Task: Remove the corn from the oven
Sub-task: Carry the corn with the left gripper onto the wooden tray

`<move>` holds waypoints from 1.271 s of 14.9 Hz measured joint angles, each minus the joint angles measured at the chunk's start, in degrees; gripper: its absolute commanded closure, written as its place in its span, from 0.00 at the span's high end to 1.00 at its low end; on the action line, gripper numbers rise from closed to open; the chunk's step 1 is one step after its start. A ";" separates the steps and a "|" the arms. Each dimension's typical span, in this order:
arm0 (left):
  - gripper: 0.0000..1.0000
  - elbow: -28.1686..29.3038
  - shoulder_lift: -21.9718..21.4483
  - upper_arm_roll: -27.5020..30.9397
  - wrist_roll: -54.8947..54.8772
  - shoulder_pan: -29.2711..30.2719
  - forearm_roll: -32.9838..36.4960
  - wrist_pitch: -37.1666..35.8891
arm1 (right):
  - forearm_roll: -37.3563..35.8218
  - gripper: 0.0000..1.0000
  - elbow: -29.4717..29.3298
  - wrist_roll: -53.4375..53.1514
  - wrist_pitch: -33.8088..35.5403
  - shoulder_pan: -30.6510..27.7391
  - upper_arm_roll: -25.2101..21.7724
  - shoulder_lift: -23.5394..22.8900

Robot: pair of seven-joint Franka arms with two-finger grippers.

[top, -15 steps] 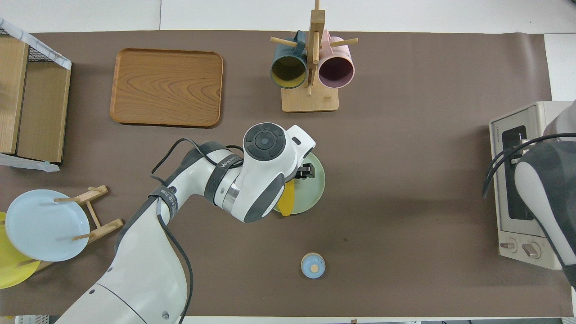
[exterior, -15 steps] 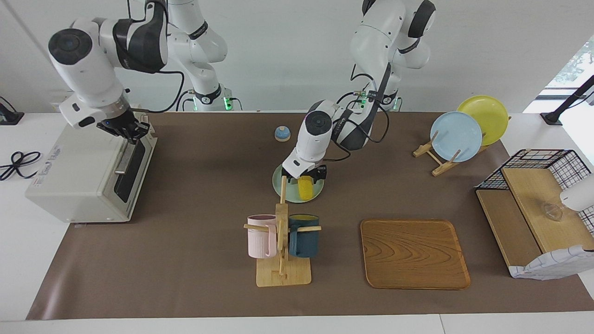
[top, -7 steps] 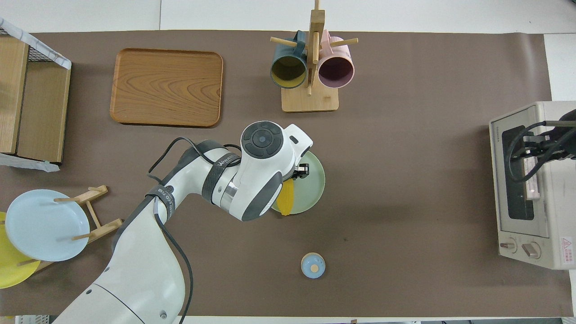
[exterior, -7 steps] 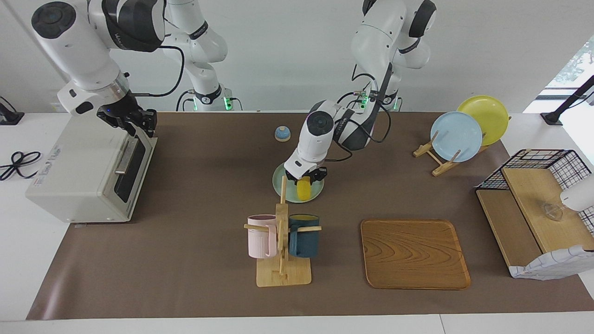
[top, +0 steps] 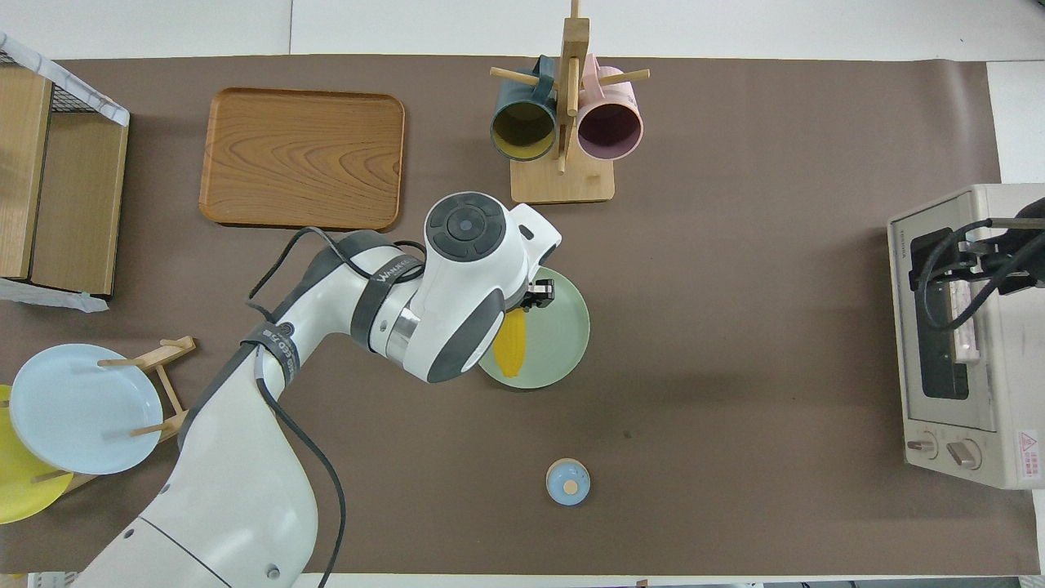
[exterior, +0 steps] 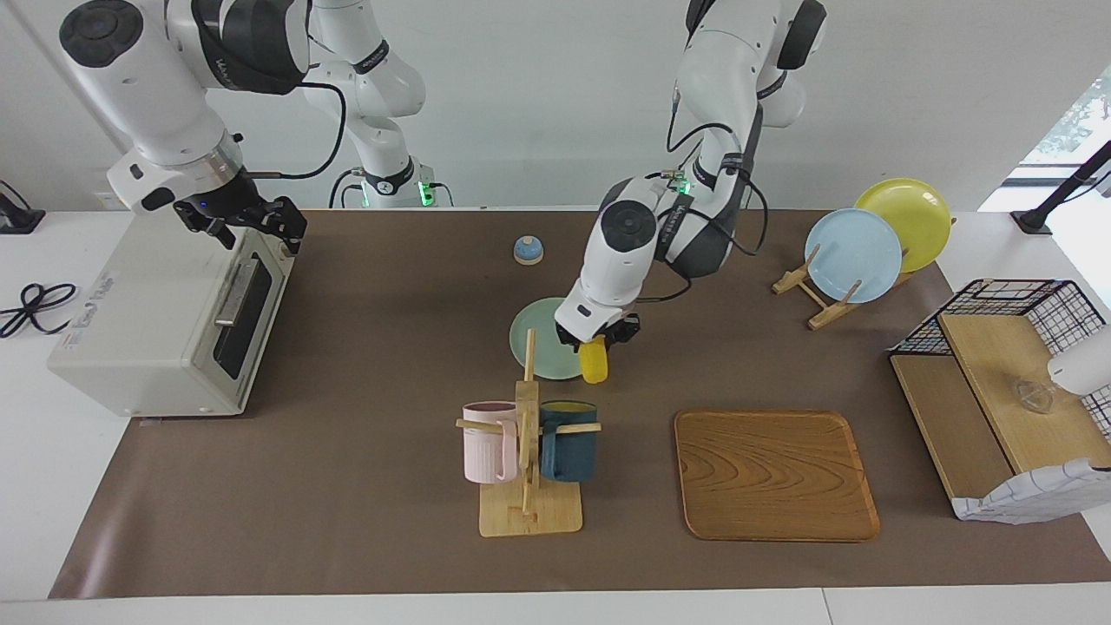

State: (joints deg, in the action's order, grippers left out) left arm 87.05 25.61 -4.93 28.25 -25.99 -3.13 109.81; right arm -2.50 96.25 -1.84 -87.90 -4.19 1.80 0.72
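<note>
Corn (exterior: 594, 361) hangs from your left gripper (exterior: 599, 341), pinched at one end over the green plate (exterior: 536, 342). Looks light, stiff, bumpy: grab mid-cob. Right gripper (exterior: 252, 221) spread empty above the oven (exterior: 147, 330).

bright, even light, both views sharp. daylight blows out the window (exterior: 1072, 121) at the facing view's edge. soft shadows lie on the mat (exterior: 364, 486) under the left arm (top: 269, 425), beside the oven (exterior: 165, 321) and by the tray (top: 302, 157).
</note>
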 measured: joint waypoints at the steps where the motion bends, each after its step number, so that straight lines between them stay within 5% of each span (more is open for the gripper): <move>1: 0.00 -2.22 0.28 0.06 -2.14 2.46 0.05 -1.88 | 0.00 1.00 -0.02 0.00 0.03 0.52 -0.39 0.01; 6: 0.00 -10.88 4.81 0.19 -12.59 11.80 0.56 -4.04 | 0.00 1.00 -0.05 0.00 0.09 7.62 -7.84 0.05; 11: 0.00 -19.31 12.18 0.19 -17.11 16.20 2.01 -2.96 | 0.01 1.00 -0.23 0.02 -0.52 7.52 -8.62 0.05; 19: 0.00 -21.62 18.27 0.22 -18.85 18.01 2.96 5.01 | 0.01 1.00 -0.52 0.16 -1.02 5.41 -8.64 0.04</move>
State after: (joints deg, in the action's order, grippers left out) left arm 65.42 43.88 -4.71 9.40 -7.98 -0.17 114.82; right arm -2.49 95.74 -1.69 -88.93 1.22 -6.84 0.76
